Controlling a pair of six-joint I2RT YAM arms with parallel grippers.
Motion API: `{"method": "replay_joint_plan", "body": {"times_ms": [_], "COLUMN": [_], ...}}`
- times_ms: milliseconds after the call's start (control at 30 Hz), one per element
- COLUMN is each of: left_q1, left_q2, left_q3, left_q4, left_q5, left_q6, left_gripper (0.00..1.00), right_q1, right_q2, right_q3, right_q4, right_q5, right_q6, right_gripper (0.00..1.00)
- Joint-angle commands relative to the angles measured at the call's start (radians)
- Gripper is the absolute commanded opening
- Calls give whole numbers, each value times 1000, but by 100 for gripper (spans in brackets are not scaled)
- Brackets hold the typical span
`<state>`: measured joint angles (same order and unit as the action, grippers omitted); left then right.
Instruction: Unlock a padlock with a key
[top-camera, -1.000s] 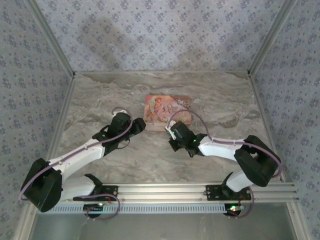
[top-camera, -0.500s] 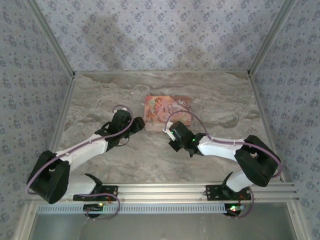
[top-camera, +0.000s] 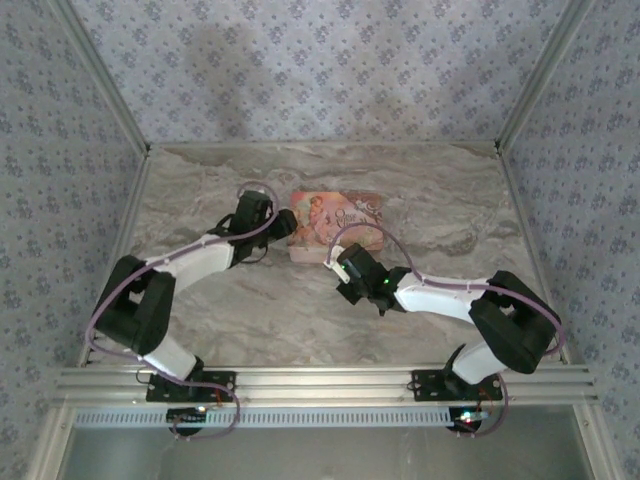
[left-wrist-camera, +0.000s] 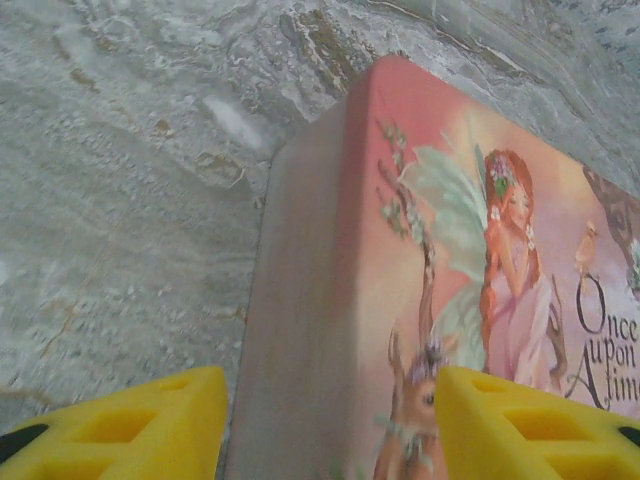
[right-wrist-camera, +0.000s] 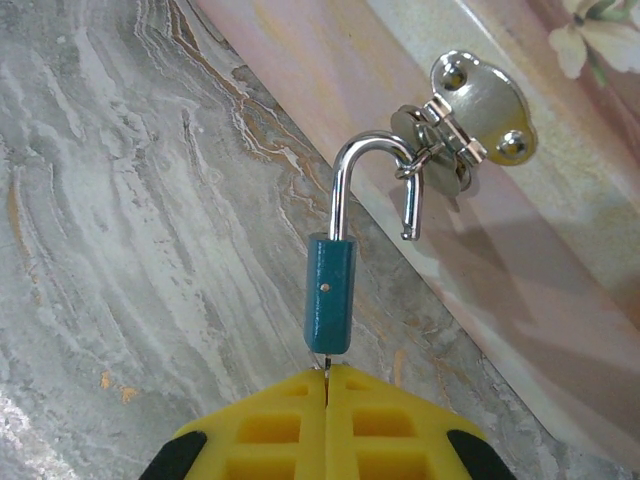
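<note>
Right gripper (top-camera: 338, 268), top view: sits at the tin's (top-camera: 345, 205) near edge, mid-table (top-camera: 440, 200). Left gripper (top-camera: 285, 224) is at the tin's left end, touching or just beside it. Padlock too small to make out from up here.

Left wrist view: left gripper (left-wrist-camera: 330, 430) has its jaws apart. One yellow finger (left-wrist-camera: 130, 430) is left of the tin's (left-wrist-camera: 330, 280) side wall, the other is over the printed lid, with the tin's corner between them. Contact unclear, so no firm grip is shown.

Right wrist view: right gripper (right-wrist-camera: 325, 385) is fully closed, pads pinched together on a thin sliver of key (right-wrist-camera: 322, 362) that runs into the bottom of the padlock (right-wrist-camera: 328, 293). The padlock hangs off the tin's near wall, just beside it and over the table. Its shackle (right-wrist-camera: 372, 160) is hooked through the hasp (right-wrist-camera: 470, 115). The shackle's free end hangs in the air, not in the body, so it looks sprung open.

Handling, my read:
- Padlock is tiny, light, rigid metal, and its painted body is slick.
- It swings loose on the hasp ring, so any push on the key will pivot it.
- Best hold is across the blue body's flat sides, clear of the shackle.
- Key is thin and could twist or slip out, so grip its head flat between the pads and turn gently.
- Tin is probably light and may slide, so it is worth steadying at its left end.
</note>
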<state>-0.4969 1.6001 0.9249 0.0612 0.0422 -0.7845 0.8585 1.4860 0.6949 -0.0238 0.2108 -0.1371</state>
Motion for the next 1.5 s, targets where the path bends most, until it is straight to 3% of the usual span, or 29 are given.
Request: {"method": "replay_joint_plan", "body": {"times_ms": [0, 400, 1467], "left_q1": [2, -3, -6], "left_q2": [35, 57, 57], "left_q3": [53, 34, 13], "left_q4": [-18, 11, 23], "left_q5": [54, 97, 133], "left_q6": [42, 13, 4], "left_gripper": [55, 52, 47], "right_q1": [11, 19, 23], "right_q2": [-18, 27, 130], "right_q3": [29, 72, 166], "right_q4": [-1, 68, 239], "right_q5": [29, 33, -14], "right_q6": [-31, -167, -308], "right_gripper": [0, 0, 0]}}
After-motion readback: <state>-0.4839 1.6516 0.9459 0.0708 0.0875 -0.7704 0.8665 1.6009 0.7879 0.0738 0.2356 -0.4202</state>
